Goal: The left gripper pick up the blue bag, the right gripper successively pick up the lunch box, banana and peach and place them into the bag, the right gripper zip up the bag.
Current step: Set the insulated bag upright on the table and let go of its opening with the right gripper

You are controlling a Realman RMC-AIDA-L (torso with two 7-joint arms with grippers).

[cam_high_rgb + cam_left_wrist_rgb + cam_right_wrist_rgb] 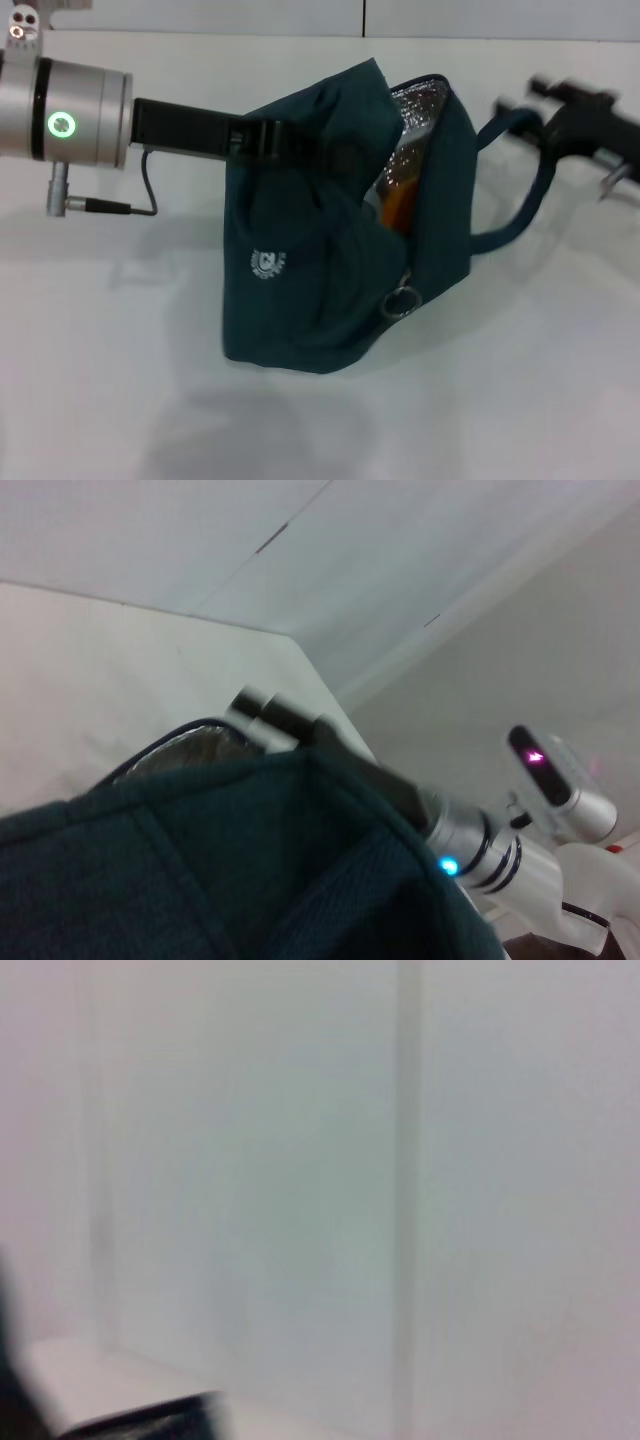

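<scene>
The blue bag [310, 270] hangs lifted over the white table, tilted, with its mouth turned toward the right. My left gripper [262, 140] reaches in from the left and is shut on the bag's upper edge by a handle. Silver foil lining [420, 105] shows in the open mouth, and an orange-yellow shape there looks like the banana [398, 200]. The lunch box and the peach are hidden. The metal zipper ring [403, 301] dangles at the lower end of the opening. My right gripper [515, 105] is blurred at the far right, beside the bag's other loop handle [535, 195].
The white table [110, 380] spreads under and around the bag, with a pale wall behind it. In the left wrist view the bag's fabric [200, 880] fills the foreground, with the right arm [470, 840] beyond it. The right wrist view shows mostly wall.
</scene>
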